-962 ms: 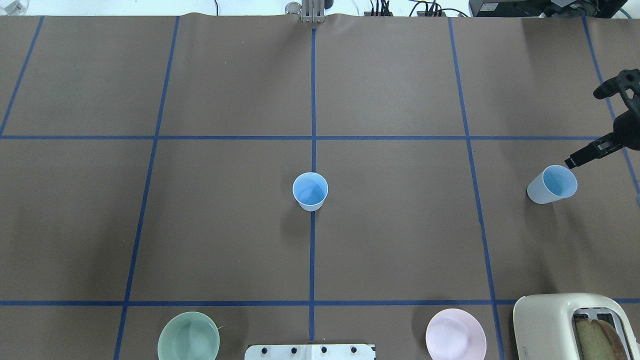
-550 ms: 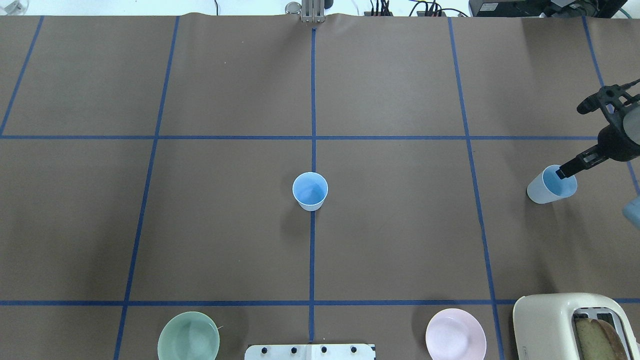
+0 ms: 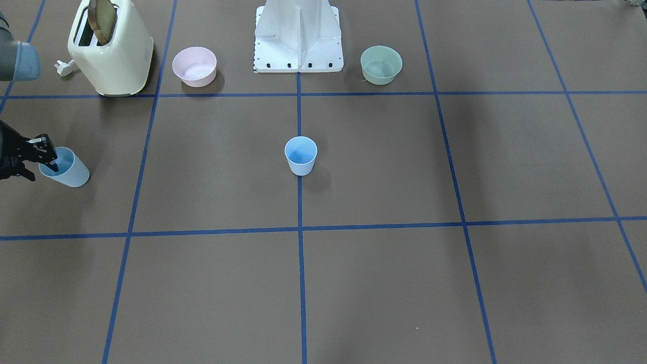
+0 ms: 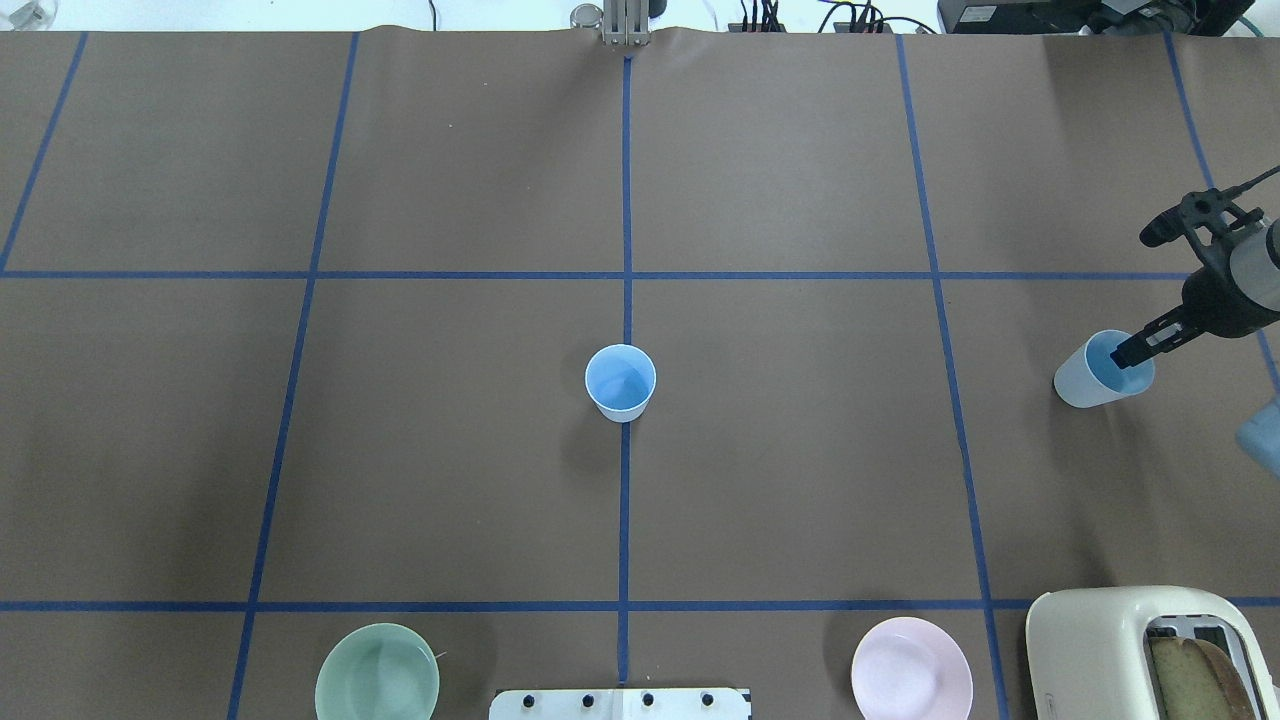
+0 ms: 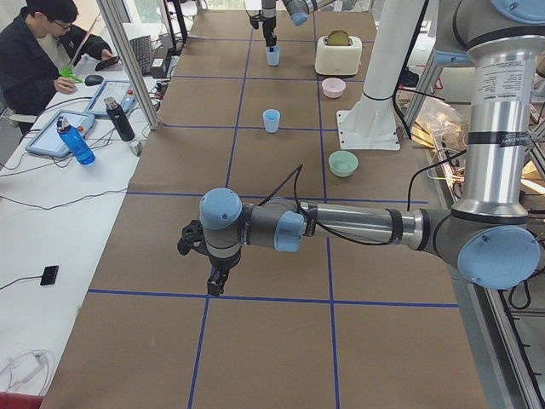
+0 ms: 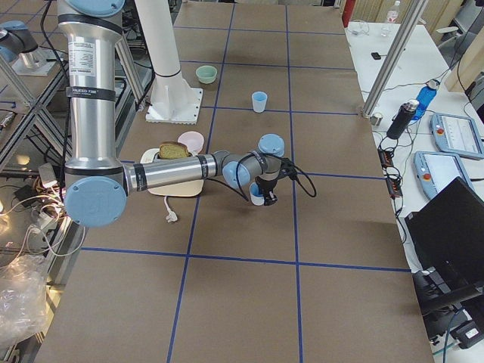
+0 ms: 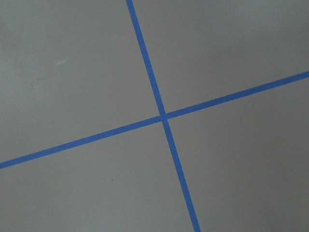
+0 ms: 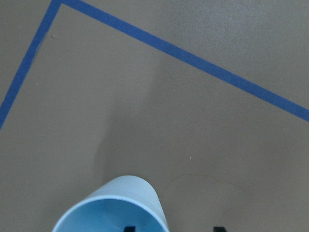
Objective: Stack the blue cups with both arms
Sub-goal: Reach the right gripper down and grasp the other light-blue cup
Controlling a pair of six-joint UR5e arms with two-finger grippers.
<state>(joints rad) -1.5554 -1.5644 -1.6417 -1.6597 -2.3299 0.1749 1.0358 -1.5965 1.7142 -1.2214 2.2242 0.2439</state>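
Read the overhead view as a clock, twelve at the far edge. Out past nine o'clock, beyond that frame, the left arm reaches high over the tabletop in the left side view. Its jaws point down well above a blue tape line. Whether they are spread or pressed together I cannot tell, and its wrist camera shows only a tape crossing. At seven o'clock, near the front edge, sits the green bowl. The centre blue cup stands upright at the middle of the dial, on the middle tape line, mouth up. At six o'clock is the white pedestal base, and the pink bowl lies at about five. The right-hand blue cup stands at three o'clock, well apart from the centre one. The right arm comes in over it from two o'clock with its jaws spread. One finger dips inside the cup's mouth and the other finger is outside the wall, so the rim lies between them. The inner finger seems close to the wall, though contact is hard to judge. At four o'clock, in the corner, a cream toaster holds a slice of toast
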